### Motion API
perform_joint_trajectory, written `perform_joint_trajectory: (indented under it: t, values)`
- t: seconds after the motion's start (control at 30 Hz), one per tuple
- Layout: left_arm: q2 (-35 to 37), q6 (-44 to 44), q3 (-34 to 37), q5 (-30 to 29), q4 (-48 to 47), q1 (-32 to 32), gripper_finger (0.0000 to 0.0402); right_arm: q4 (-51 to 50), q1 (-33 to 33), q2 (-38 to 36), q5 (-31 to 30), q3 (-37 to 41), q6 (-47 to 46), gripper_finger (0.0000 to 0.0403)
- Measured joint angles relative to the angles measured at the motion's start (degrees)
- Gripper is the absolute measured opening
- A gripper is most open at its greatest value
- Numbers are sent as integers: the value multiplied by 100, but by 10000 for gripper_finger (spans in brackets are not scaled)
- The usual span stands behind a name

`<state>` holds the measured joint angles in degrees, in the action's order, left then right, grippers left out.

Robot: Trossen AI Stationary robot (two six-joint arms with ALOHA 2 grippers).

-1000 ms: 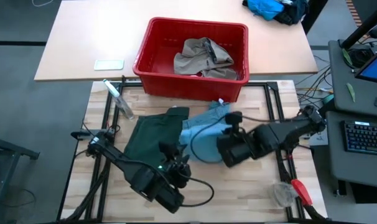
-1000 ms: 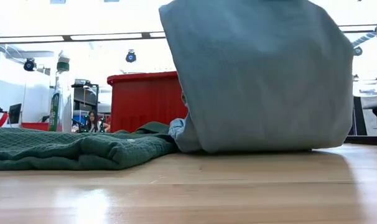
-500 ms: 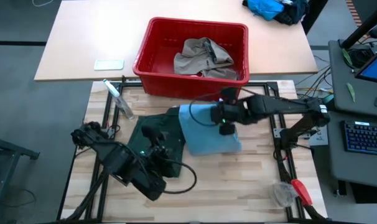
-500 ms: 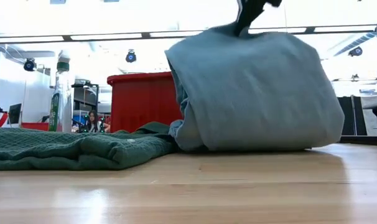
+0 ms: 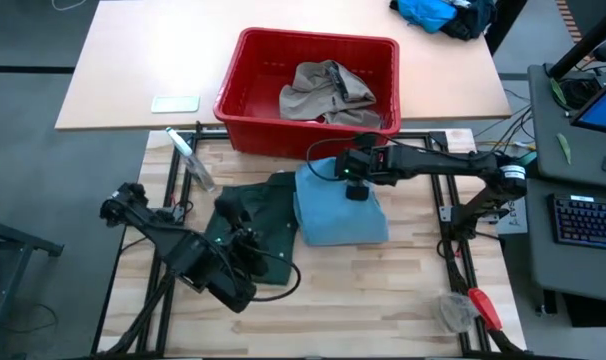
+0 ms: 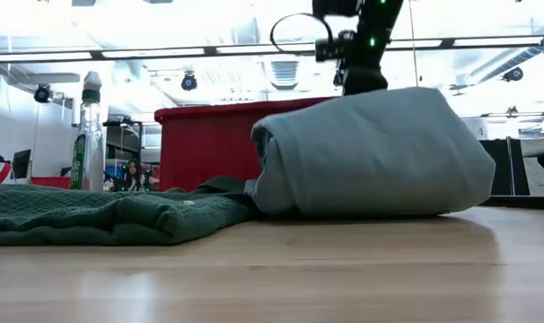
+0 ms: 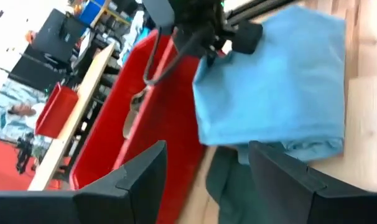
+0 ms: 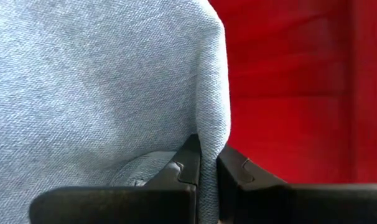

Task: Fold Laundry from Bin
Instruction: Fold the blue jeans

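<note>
Right gripper (image 5: 353, 188) pinching far edge of folded denim trousers (image 5: 338, 205), one, mid-bench, long axis toward bin (image 5: 245, 95) | left gripper (image 5: 245, 238) jaws apart over green shorts (image 5: 253, 215), one | bin: one khaki piece (image 5: 328, 92).

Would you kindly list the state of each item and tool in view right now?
Denim trousers: folded over, lying on the table, edge pinched.
Green shorts: spread flat beside the trousers.
Khaki piece: crumpled in the bin.
Red bin: upright.
Right tool: shut on the denim trousers.
Left tool: open, empty.
</note>
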<state>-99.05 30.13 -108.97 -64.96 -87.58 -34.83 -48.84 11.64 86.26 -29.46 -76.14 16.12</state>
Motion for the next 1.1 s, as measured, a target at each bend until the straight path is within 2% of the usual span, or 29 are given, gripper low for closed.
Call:
perform_joint_trajectory:
  t: [0.1, 0.2, 0.33, 0.4, 0.53, 0.67, 0.77, 0.93, 1.1]
  values:
    - [197, 19, 918, 311, 691, 0, 208, 397, 113, 2, -1, 349, 15, 12]
    - [414, -596, 1842, 1002, 1899, 5, 208, 706, 189, 2, -2, 648, 2, 12]
    - [709, -1968, 3114, 2363, 4501, 172, 205, 953, 241, 6, -2, 909, -78, 12]
    - [858, -2461, 3747, 2825, 5902, 371, 199, 1050, 247, 6, -8, 1005, -108, 12]
    - [917, -2818, 4701, 3255, 7883, 888, 183, 1134, 245, 6, -8, 1096, -205, 12]
    - [683, -2956, 5210, 3297, 9410, 1404, 161, 1146, 240, 6, -8, 1120, -341, 17]
    - [426, -3116, 5319, 3304, 9990, 1716, 142, 1148, 240, 6, -10, 1079, -350, 29]
    - [-16, -2912, 5331, 3455, 10071, 2163, 112, 1137, 240, 6, -13, 953, -460, 56]
    - [-409, -2611, 5331, 3727, 10191, 2405, 84, 307, 240, 6, -13, 523, -914, 92]
